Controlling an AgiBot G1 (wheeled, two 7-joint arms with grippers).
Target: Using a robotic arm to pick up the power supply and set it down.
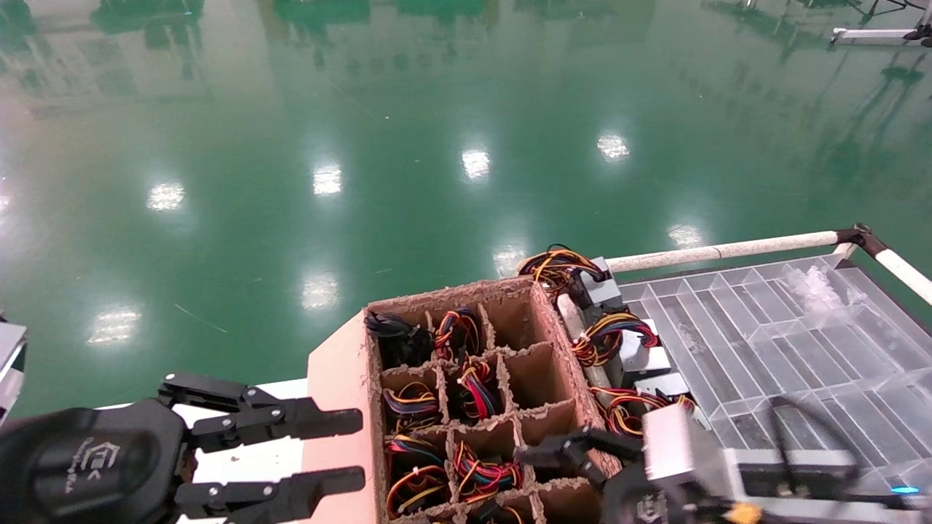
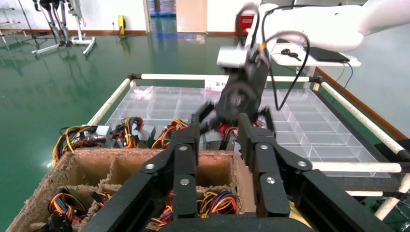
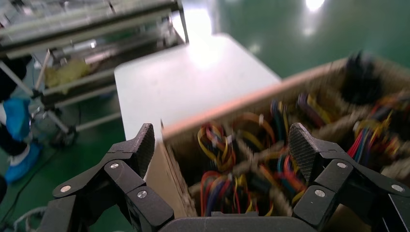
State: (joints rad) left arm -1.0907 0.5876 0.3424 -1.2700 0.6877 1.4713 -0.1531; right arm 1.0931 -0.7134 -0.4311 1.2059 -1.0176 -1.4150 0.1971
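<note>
Several power supplies show as bundles of red, yellow and black wires [image 1: 477, 389] in the cells of a brown cardboard divider box [image 1: 338, 386]. Others lie as small grey boxes [image 1: 646, 356] with wires along the box's right side, on a clear tray. My right gripper [image 1: 564, 453] hangs open over the box's near right cells; in the right wrist view it [image 3: 222, 147] has wire bundles [image 3: 227, 159] below its spread fingers and holds nothing. My left gripper [image 1: 349, 451] is closing and empty at the box's left side, and the left wrist view shows it [image 2: 217, 140] facing the box.
A clear plastic divided tray [image 1: 786, 342] fills the right, bordered by a white tube rail [image 1: 721, 252]. A white table top [image 3: 193, 82] lies left of the box. Green glossy floor [image 1: 437, 109] stretches beyond. The right arm [image 2: 241, 92] crosses the left wrist view.
</note>
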